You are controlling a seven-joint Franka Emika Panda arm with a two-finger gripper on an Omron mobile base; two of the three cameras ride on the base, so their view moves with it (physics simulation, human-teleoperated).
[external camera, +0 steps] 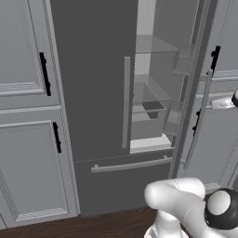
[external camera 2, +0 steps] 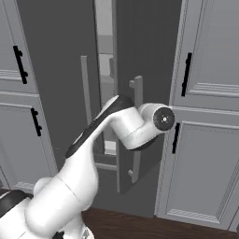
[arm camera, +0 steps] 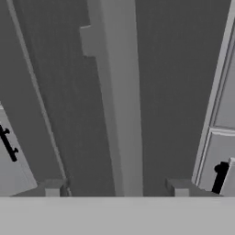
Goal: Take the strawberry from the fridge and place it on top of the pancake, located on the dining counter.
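Gripper (arm camera: 117,188) wide apart, empty, astride fridge (arm camera: 174,82) door handle (arm camera: 120,101), no contact.

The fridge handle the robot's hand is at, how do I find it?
Find the tall dark grey fridge between pale cabinets. Its right door stands ajar. The handle is the long grey upright bar on that door; the cabinets' handles are short and black.

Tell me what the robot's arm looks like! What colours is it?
The arm is made of smooth, fat white tubes, rounded like sausages. A black stripe runs along one piece, and its joints are dark. One joint ends in a round dark cap with a tiny pale dot in the middle, another in a black ball-like cap. The gripper has two small grey, blocky fingertips.
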